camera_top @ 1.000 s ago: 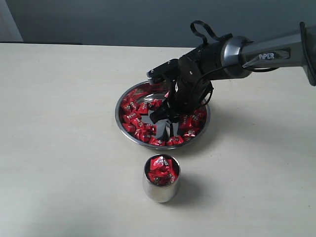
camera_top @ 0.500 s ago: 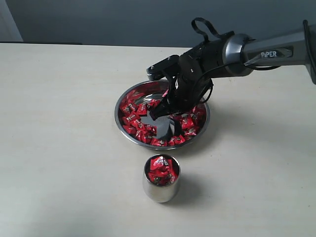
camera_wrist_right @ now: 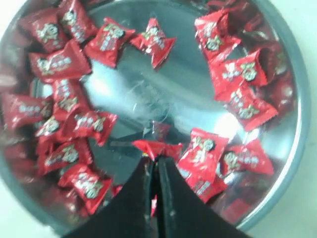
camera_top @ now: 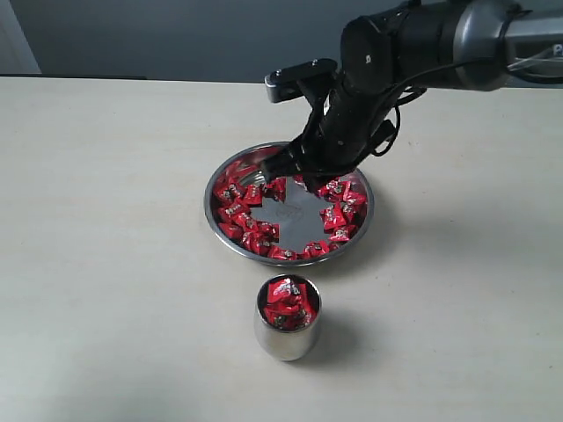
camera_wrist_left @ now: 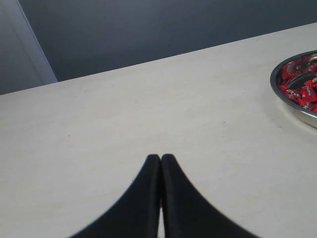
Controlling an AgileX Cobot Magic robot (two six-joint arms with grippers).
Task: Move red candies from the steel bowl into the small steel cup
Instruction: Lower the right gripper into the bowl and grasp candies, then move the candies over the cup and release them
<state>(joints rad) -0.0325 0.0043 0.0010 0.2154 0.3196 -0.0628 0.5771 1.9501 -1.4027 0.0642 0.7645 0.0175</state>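
Evidently one red candy sits pinched between the right jaws' tips.

place: lab-like bench | cues: bare pale table, plain grey wall

Bright even light, soft shadows; blurred foreground

The pale, matte tabletop is viewed by the exterior camera from high up and at a slant, some way off, facing the dark grey-blue wall. The wide, shallow polished steel bowl is looked into from close above by the right wrist camera. Only part of its rim is caught by the left wrist camera, which is set low and directed across the table. The bowl is shared by all three views.
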